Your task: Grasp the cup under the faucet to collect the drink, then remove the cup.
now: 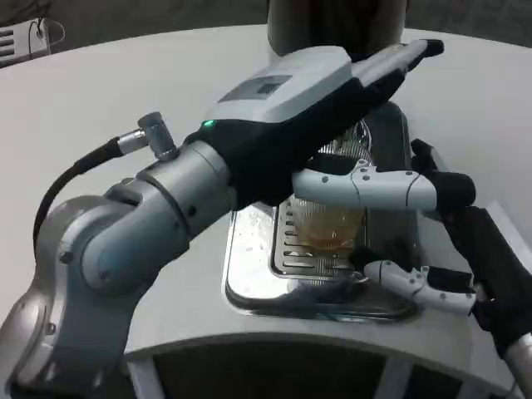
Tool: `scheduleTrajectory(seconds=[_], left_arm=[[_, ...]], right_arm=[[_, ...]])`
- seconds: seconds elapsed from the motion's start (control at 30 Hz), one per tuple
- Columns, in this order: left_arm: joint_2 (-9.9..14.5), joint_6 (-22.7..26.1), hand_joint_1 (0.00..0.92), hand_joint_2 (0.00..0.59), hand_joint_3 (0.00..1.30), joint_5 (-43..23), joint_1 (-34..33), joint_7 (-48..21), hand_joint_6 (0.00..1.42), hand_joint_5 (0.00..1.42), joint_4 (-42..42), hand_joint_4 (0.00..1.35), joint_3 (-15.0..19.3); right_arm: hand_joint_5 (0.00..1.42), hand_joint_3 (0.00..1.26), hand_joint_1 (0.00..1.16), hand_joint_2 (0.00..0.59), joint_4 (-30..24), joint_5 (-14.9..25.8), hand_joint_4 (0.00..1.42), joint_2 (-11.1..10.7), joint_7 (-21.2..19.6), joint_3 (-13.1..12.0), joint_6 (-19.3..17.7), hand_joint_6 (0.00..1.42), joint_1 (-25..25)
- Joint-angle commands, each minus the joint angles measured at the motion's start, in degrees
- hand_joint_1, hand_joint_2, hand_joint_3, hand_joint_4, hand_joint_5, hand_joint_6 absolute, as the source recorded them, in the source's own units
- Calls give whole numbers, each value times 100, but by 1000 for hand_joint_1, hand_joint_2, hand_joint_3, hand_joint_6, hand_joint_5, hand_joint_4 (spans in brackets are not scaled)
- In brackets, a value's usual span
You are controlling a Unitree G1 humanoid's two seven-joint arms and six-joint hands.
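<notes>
Cup (326, 229) with amber drink is placed on the grated drip tray (249, 274) on the white counter (100, 91). Above it is the left hand (332, 108), open, whose fingers (391, 189) are extended. The right hand (465, 258) is held just beside the tray, fingers (407, 278) spread, nothing grasped.

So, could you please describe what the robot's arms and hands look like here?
The left forearm is rounded silver metal, with a black cable plugged into a silver connector and a small green light. The left hand has a white back over black, with white-and-black fingers. The right hand is mostly black, with white finger segments.
</notes>
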Motion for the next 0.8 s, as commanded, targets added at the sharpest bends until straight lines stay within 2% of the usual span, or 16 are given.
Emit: scheduleTrajectory(seconds=[0.03,0.57,0.8], left_arm=[[78,-9,0,0,20,-11,-30,-240,176,40,15,0,-95],[126,-16,0,0,29,-52,-138,-283,176,38,-4,0,-8],[81,-37,0,0,30,-119,-75,-161,176,38,-76,0,176]], right_arm=[[75,0,802,218,169,-11,22,66,-64,73,70,82,-128],[73,0,796,215,565,-113,22,277,-190,336,90,79,-574],[73,0,789,221,731,-126,22,299,-231,375,86,78,-733]])
